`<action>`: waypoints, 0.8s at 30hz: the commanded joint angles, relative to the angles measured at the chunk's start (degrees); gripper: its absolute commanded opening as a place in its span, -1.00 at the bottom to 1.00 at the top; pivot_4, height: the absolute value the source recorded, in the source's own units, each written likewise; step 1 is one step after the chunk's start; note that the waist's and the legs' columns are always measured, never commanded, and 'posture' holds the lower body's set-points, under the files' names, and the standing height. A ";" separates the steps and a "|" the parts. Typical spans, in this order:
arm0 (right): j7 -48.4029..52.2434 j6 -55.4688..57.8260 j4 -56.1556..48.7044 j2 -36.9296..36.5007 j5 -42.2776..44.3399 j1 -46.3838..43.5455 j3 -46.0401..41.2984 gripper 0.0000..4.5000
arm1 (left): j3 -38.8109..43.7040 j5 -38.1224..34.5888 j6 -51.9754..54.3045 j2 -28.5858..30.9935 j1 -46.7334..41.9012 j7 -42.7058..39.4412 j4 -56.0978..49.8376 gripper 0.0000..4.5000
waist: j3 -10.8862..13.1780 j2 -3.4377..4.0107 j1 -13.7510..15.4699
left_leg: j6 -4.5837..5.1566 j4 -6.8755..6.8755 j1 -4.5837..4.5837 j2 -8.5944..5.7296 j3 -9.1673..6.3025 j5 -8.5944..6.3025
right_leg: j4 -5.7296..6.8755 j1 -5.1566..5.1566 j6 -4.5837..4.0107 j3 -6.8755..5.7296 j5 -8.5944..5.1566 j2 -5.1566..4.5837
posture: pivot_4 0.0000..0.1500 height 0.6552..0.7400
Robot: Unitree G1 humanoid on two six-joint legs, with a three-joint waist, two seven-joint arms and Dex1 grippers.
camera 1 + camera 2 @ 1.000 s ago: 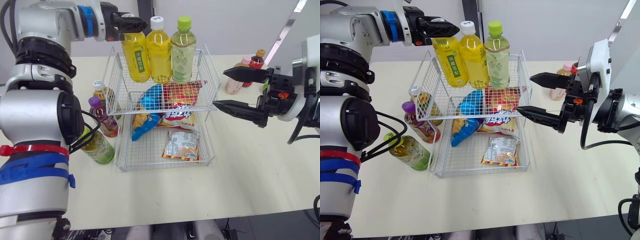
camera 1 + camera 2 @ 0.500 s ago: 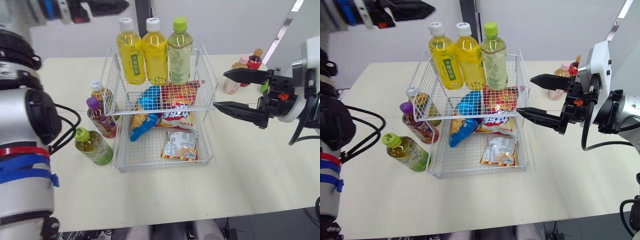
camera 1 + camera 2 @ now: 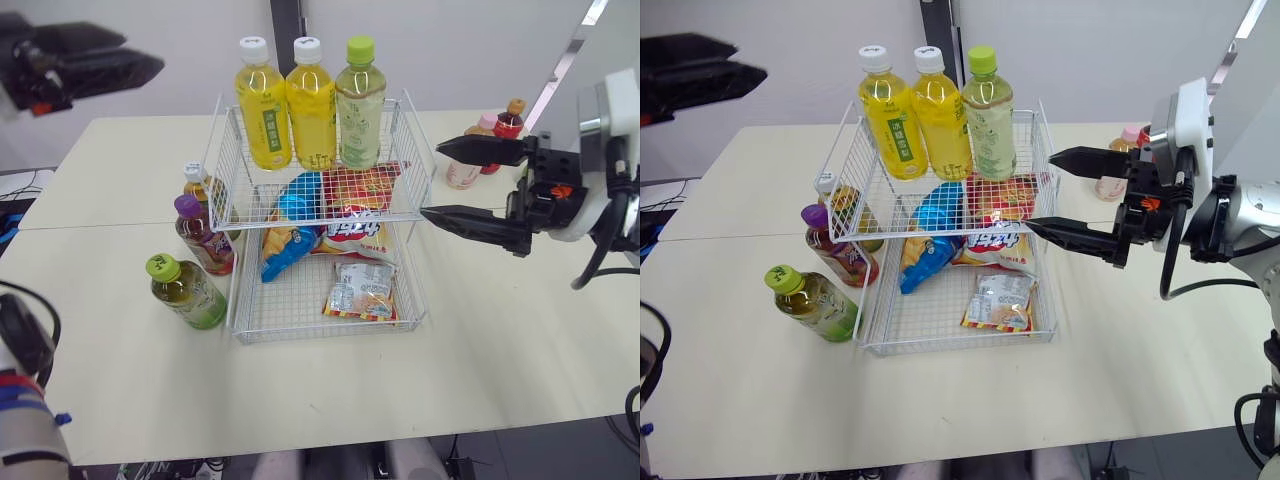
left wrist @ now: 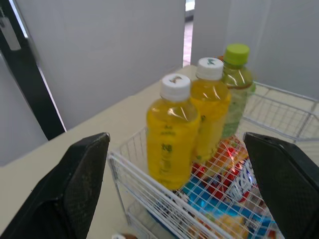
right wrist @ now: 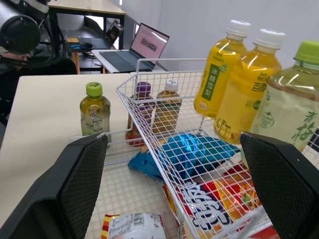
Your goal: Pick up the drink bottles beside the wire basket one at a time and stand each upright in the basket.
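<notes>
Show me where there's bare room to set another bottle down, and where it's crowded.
The wire basket's upper shelf looks free in front of its back row of three bottles. The table is bare before the basket and to its right, under the right gripper. Crowded: the basket's left side, where three loose bottles huddle, and the lower shelf's snack bags.

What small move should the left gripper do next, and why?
Probably lower the left gripper, open and empty, toward the green-capped bottle on the left of the wire basket: three bottles stand in the basket, while this one waits outside.
</notes>
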 commanded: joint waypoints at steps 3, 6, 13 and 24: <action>8.08 -3.75 2.90 1.25 -1.10 -3.71 2.78 1.00 | 17.18 -6.27 12.31 -1.21 20.33 4.00 -20.83 0.99 | 0.00 0.00 0.15 | 0.00 0.01 0.07 0.06 0.02 0.00 | 0.05 0.03 -0.03 -0.01 0.01 0.03 | 1.00 1.00; 11.24 -4.30 4.61 2.66 -1.69 -5.38 5.04 1.00 | 24.28 -7.85 14.84 -5.30 28.34 7.86 -28.31 0.99 | 0.00 -0.01 0.28 | 0.00 0.02 0.08 0.10 0.01 0.00 | -0.01 0.07 -0.09 -0.03 0.05 0.06 | 1.00 1.00; 16.05 -4.20 5.41 5.38 -2.12 -6.91 8.10 1.00 | 32.49 -10.97 17.59 -21.82 40.86 18.46 -45.24 0.99 | -0.06 -0.09 1.44 | -0.02 0.03 0.13 0.12 0.02 0.00 | -0.06 0.12 -0.19 -0.03 0.11 0.04 | 1.00 1.00; 15.88 -3.22 2.96 6.37 -2.49 -5.99 8.81 1.00 | 26.25 -9.87 13.75 -37.01 47.15 36.61 -55.17 0.99 | -0.08 -0.10 1.85 | -0.05 0.02 0.19 0.11 0.06 0.02 | -0.07 0.16 -0.24 0.01 0.18 0.06 | 1.00 1.00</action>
